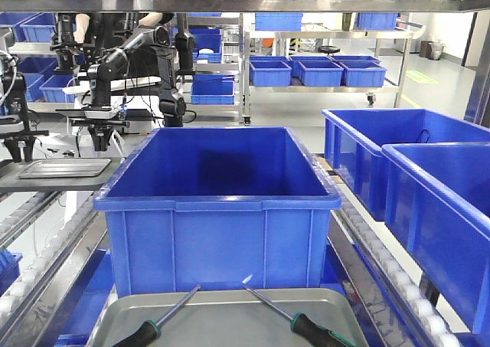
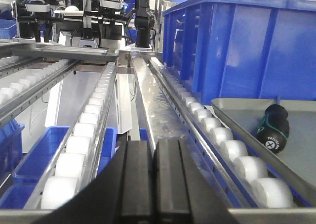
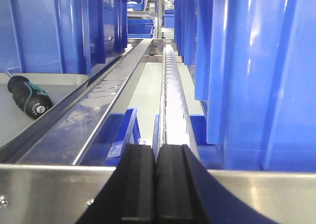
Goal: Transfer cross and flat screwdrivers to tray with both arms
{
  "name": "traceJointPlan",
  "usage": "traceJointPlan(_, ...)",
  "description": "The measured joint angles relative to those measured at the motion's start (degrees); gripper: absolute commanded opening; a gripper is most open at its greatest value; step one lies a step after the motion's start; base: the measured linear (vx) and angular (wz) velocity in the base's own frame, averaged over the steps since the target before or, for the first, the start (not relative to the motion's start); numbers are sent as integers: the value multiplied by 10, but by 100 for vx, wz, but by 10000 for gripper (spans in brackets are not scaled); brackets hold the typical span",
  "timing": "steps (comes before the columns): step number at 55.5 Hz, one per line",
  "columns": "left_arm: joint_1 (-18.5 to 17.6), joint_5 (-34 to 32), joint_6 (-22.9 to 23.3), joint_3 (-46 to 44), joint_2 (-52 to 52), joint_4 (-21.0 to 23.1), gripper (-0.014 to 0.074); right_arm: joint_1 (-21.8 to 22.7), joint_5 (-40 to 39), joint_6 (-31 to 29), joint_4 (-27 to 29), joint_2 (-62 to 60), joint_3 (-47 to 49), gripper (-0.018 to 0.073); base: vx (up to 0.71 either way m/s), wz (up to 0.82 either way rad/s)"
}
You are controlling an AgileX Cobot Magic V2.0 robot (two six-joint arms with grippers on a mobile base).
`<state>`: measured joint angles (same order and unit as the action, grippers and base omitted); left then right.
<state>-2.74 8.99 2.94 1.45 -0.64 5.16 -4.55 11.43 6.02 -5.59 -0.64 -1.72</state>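
The left gripper [image 2: 153,179] has its two black fingers pressed together, with nothing between them. It sits low beside a row of white rollers [image 2: 224,147]. Just past those rollers, on the right in this view, is the rim of the tray [image 2: 237,116]. One screwdriver's black and green handle [image 2: 272,128] lies in the tray, near that rim.

The right gripper [image 3: 154,182] is pressed together too and holds nothing. A shiny metal rail [image 3: 101,108] runs away in front of it. Left of the rail is the tray's floor [image 3: 12,125], and the other screwdriver's handle [image 3: 28,96] lies there. Its thin shaft is cut off at the edge of the picture.

From the front view, both screwdrivers lie in the tray [image 1: 230,320], the left screwdriver [image 1: 157,322] and the right screwdriver [image 1: 287,314]. Their shafts point up and in toward each other but stay apart. The handles are cut off at the bottom, and the tips are too small to tell which is cross and which is flat.

A big blue bin [image 1: 218,201] stands just behind the tray and blocks what is behind it. More blue bins [image 1: 417,178] stand on the right. A smaller grey tray [image 1: 65,168] sits far off on the left, on a grey surface [image 1: 15,180]. Other black robot arms [image 1: 126,63] stand far back. Neither gripper shows in the front view.
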Motion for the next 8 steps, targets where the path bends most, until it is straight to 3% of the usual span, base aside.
traceJointPlan(8,0,0,0,0,0,0,-6,0,3,0,0,0,0,-8,0,0)
